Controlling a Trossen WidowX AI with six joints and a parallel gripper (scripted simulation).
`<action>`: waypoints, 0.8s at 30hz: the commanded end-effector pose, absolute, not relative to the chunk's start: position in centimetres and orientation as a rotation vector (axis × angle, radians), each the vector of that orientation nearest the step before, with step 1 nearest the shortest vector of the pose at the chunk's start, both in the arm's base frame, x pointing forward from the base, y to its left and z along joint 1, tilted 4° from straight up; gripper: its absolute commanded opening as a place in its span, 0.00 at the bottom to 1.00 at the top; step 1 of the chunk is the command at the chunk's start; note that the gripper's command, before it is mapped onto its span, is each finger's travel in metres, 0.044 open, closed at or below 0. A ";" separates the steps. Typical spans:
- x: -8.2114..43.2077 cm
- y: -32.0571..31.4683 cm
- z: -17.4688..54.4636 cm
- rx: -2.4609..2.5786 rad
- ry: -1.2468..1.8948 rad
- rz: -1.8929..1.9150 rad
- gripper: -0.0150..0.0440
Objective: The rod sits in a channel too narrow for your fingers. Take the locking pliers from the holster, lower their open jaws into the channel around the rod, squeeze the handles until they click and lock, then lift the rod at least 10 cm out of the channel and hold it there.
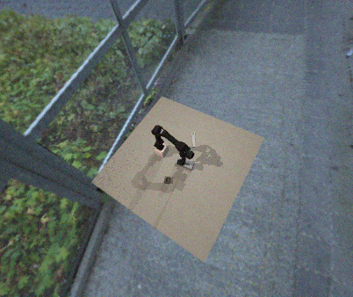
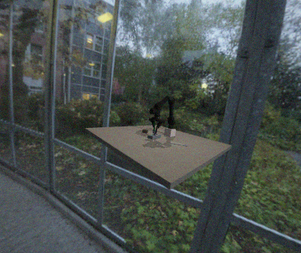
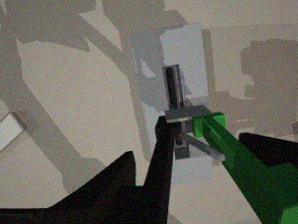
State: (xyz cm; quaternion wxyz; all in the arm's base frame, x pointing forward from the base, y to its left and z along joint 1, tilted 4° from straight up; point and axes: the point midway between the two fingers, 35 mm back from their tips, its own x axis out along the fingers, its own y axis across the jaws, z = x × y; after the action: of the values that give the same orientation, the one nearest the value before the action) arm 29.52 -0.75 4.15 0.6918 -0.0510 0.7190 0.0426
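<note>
Hovering over channel blk [image 1: 190,166] [image 2: 151,138] [image 3: 185,45], claw [image 1: 181,162] [image 2: 155,127] [image 3: 186,149] has pliers [image 2: 154,127] [image 3: 234,162] btwn fingers; can't tell if gripped; rod [image 3: 171,85] below.

On my feed the bench [image 1: 216,198] [image 2: 162,150] is speckled tan, the channel block [image 3: 182,47] [image 1: 190,165] pale blue-grey, the pliers' handle [image 3: 240,175] bright green, the arm [image 1: 171,137] [image 2: 170,112] black, its base [image 1: 161,151] [image 2: 170,132] pinkish.
</note>
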 end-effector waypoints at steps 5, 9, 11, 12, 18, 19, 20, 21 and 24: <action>29.3 -0.9 3.2 -0.121 1.611 0.094 0.80; 29.3 -0.9 3.0 -0.121 1.611 0.094 0.80; 29.3 -0.9 3.0 -0.121 1.611 0.094 0.80; 29.3 -0.9 3.0 -0.121 1.611 0.094 0.80; 29.3 -0.9 3.0 -0.121 1.611 0.094 0.79; 29.3 -0.9 3.0 -0.121 1.611 0.094 0.79; 29.3 -0.9 3.0 -0.121 1.611 0.094 0.79; 29.3 -0.9 3.0 -0.121 1.611 0.094 0.78; 29.3 -0.9 3.0 -0.121 1.611 0.094 0.78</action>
State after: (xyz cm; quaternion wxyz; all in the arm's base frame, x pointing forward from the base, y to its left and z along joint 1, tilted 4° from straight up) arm 29.27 -0.82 2.98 0.6899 -0.0508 0.7208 0.0428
